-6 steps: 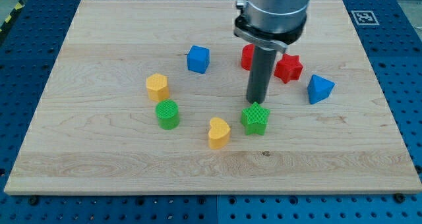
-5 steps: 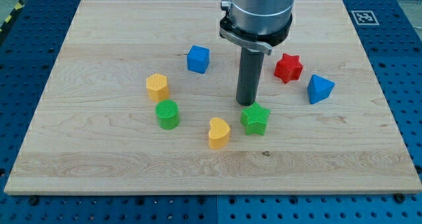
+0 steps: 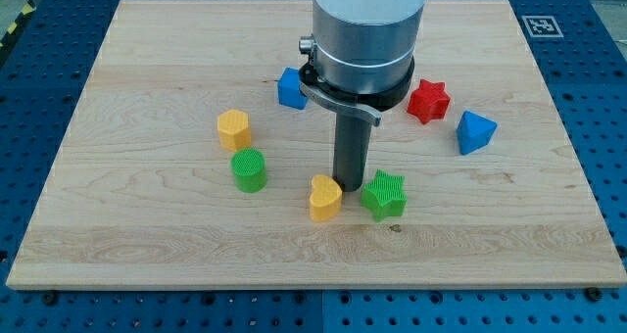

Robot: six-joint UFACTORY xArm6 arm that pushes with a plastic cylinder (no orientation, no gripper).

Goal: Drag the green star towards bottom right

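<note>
my tip (image 3: 349, 186) resting on wooden board (image 3: 147, 235), sitting between yellow heart (image 3: 325, 197) and green star (image 3: 383, 195), pressing star's 9 o'clock side, probably touching, contact line hard to see. no gripper on rod, so nothing being clenched or released. green star lying just below board centre, slightly toward 5 o'clock. green cylinder (image 3: 249, 169) and yellow block (image 3: 234, 129) sitting at 9 o'clock of tip. blue cube (image 3: 289, 87) partly hiding behind arm. red star (image 3: 428, 101) and blue wedge (image 3: 474, 132) lying at 2 o'clock.
</note>
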